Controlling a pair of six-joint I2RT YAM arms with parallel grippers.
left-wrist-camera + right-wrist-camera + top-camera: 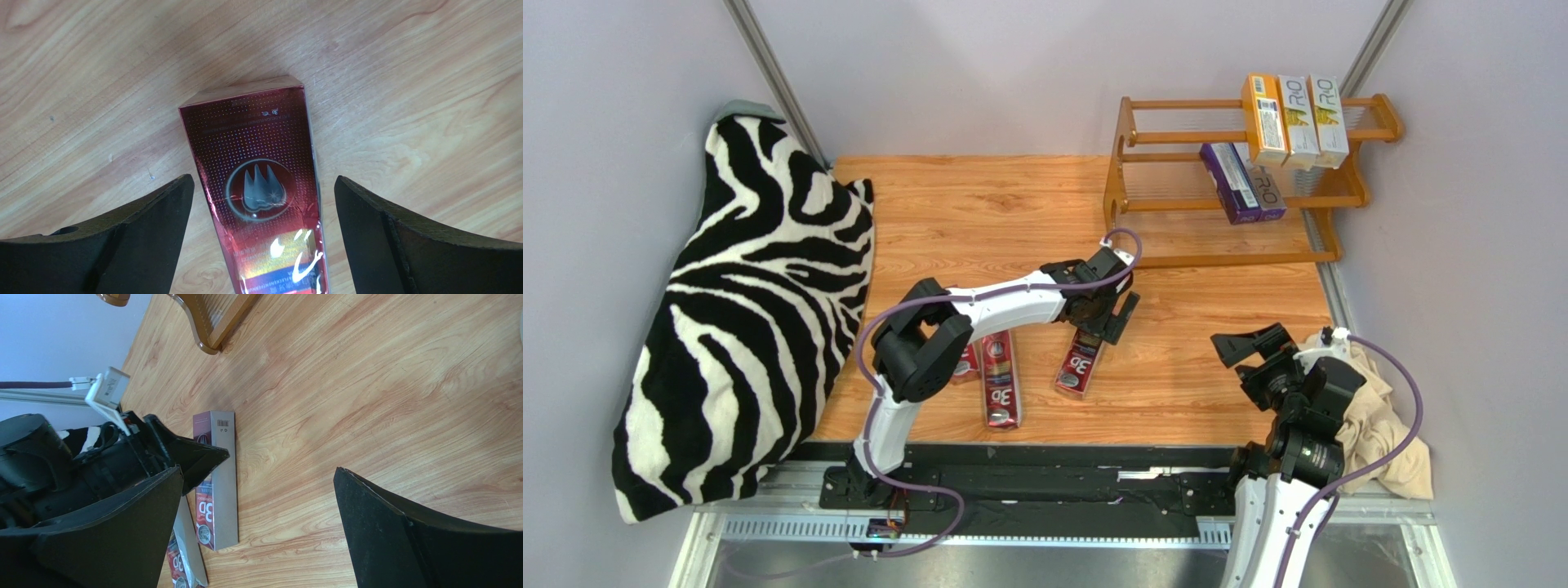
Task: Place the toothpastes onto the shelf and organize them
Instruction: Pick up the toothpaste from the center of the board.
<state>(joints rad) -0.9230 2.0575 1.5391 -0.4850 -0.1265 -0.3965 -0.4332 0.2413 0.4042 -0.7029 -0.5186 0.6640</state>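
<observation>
**Left gripper open over a red toothpaste carton**

The left gripper (1109, 314) hangs low over the table (952, 208), its two fingers (141, 239) spread wide and pointing down. The red carton (258, 184) lies flat on the wood straight beneath it. It runs lengthwise between the fingers, with its far end poking out past the fingertips. It is not clamped. In the wrist view, bare wood shows between the carton and the finger on the right. The other fingertip sits just beside the carton's edge, and I cannot tell whether it touches.

Two more red cartons (1001, 382) lie flat just to the left, one partly hidden beneath the arm.

The right gripper (1255, 349) is near the table's right edge, well apart from those cartons. Its jaws are wide with nothing between them, and a beige cloth (1388, 429) lies beside it.

The shelf (1222, 259) stands at the far right corner. Three yellow and white cartons (1297, 119) lie side by side on its top tier, and two purple cartons (1244, 181) rest together on the tier below. A zebra-striped cushion (744, 306) lies along the table's left edge.
</observation>
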